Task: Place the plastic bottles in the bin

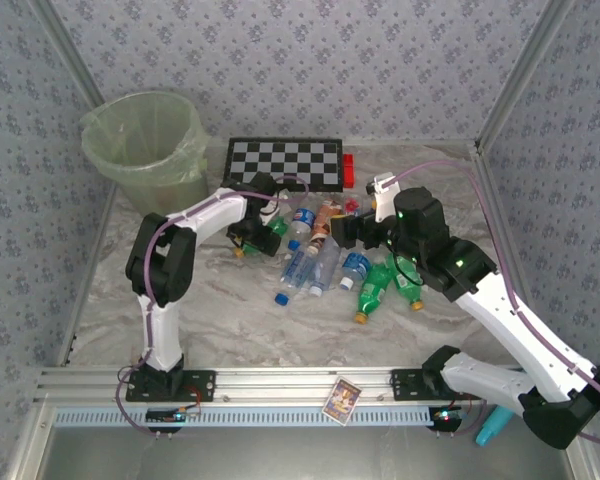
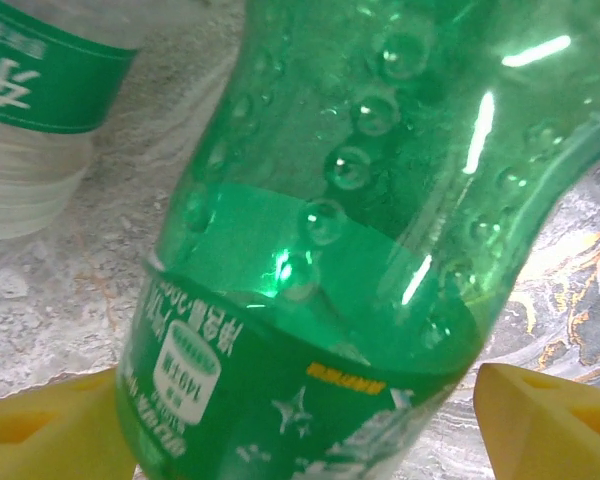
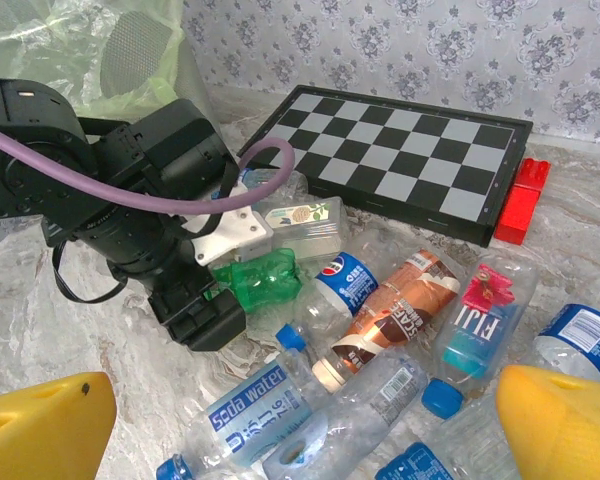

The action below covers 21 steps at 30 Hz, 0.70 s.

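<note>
- left tool (image 2: 300, 430): yellow fingertips (image 2: 40, 440) spread to either side of the green bottle (image 2: 330, 250), low on its label band; pinching or just off it, cannot tell.
- right tool (image 3: 310, 430): spread wide, empty, above the plastic bottles (image 3: 380, 330) heaped mid-tabletop (image 1: 210, 320).
- green bottle: thin translucent plastic, dimpled, droplets inside. Judged light, springy, slick. Take it across the labelled waist, gently, or the walls may buckle.
- bin (image 1: 165, 175): far-left corner, well apart from the heap; soft bag liner.

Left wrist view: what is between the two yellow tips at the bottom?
A green plastic bottle; the left wrist view shows fingers of the left gripper either side of it.
</note>
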{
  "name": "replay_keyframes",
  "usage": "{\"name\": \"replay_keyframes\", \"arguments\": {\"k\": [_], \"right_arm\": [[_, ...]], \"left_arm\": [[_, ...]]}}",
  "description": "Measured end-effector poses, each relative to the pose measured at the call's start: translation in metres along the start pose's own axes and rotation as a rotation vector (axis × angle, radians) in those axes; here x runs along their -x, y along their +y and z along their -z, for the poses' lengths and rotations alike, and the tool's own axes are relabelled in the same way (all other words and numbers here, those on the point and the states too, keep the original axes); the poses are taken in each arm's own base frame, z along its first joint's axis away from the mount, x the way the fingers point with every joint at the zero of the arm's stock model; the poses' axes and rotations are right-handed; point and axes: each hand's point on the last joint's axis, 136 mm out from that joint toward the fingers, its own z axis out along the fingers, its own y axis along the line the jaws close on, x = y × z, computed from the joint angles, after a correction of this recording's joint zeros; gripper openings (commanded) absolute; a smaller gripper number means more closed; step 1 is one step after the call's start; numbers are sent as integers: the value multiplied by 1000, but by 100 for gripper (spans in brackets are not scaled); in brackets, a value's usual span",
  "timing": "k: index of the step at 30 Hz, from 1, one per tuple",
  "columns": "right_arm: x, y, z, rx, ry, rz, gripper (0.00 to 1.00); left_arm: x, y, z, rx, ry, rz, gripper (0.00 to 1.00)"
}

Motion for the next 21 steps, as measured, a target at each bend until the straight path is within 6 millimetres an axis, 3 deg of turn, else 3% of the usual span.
{"name": "replay_keyframes", "arguments": {"k": [13, 16, 21], "right_arm": [[-7, 0, -17, 11, 40, -4, 99], [-7, 0, -17, 12, 41, -4, 99], [-7, 0, -17, 10, 39, -6, 99]], "left_arm": [[2, 2, -8, 13, -7, 0, 84], [7, 3, -11, 20, -13, 6, 71], [7, 2, -12, 29, -14, -3, 64]]}}
